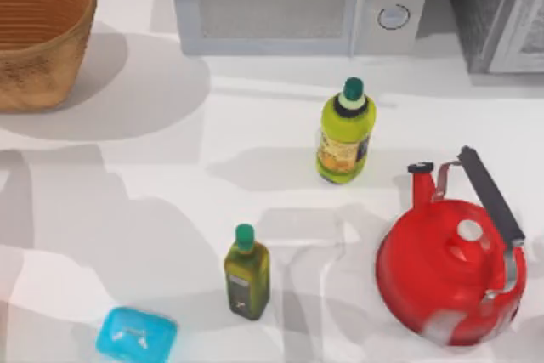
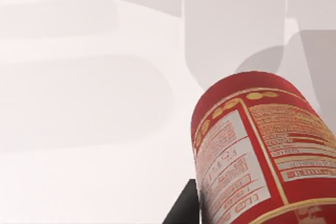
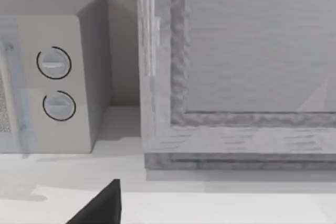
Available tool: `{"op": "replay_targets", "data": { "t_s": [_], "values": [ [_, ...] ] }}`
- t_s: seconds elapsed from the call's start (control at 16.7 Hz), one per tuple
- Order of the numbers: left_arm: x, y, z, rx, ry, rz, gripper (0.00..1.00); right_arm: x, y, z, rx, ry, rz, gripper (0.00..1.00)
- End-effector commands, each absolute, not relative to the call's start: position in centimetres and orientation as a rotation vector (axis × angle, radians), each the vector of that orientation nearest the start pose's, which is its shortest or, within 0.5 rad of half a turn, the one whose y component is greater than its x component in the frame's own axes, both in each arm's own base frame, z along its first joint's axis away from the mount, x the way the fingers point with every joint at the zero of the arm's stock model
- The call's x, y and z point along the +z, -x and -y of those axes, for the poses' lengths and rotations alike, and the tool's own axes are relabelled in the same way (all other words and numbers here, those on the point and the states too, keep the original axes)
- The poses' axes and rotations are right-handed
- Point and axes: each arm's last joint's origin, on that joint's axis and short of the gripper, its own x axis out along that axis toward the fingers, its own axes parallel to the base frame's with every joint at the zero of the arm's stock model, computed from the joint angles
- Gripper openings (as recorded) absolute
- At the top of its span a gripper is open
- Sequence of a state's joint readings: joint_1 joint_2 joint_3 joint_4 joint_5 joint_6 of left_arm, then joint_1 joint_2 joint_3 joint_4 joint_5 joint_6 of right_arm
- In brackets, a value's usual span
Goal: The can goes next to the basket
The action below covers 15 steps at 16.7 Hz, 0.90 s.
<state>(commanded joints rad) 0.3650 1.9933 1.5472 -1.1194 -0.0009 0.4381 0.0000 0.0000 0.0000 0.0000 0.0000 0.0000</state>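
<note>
The left gripper was closed on the can (image 2: 262, 150), its white label print illegible.

Left gripper's dark fingers (image 2: 184, 208), right gripper's fingers (image 3: 102, 205)

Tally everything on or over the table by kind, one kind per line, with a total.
Bottles: 2, large and small
Can: 1
Basket: 1
Kettle: 1
Microwave: 1
Blue box: 1
Cabinet: 1
Total: at least 8
</note>
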Motion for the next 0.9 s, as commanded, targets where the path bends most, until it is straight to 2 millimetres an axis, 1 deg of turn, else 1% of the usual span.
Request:
{"op": "replay_targets", "data": {
  "t_s": [0.12,0.36,0.6,0.84,0.9],
  "values": [
    [18.0,-35.6,-14.9,-0.012,-0.022,-1.567,0.0,16.0,-10.6,0.1,0.0,0.0,0.0,1.0],
    [18.1,-35.6,-14.8,-0.015,-0.027,-1.565,0.0,16.0,-10.6,0.1,0.0,0.0,0.0,1.0],
    [17.3,-35.6,-14.9,-0.011,-0.022,-1.567,0.0,16.0,-10.6,0.1,0.0,0.0,0.0,1.0],
    [17.2,-35.6,-14.9,-0.01,-0.021,-1.567,0.0,16.0,-10.6,0.1,0.0,0.0,0.0,1.0],
    [17.2,-35.6,-14.9,-0.01,-0.021,-1.567,0.08,16.0,-10.6,0.1,0.0,0.0,0.0,1.0]
  ]
}}
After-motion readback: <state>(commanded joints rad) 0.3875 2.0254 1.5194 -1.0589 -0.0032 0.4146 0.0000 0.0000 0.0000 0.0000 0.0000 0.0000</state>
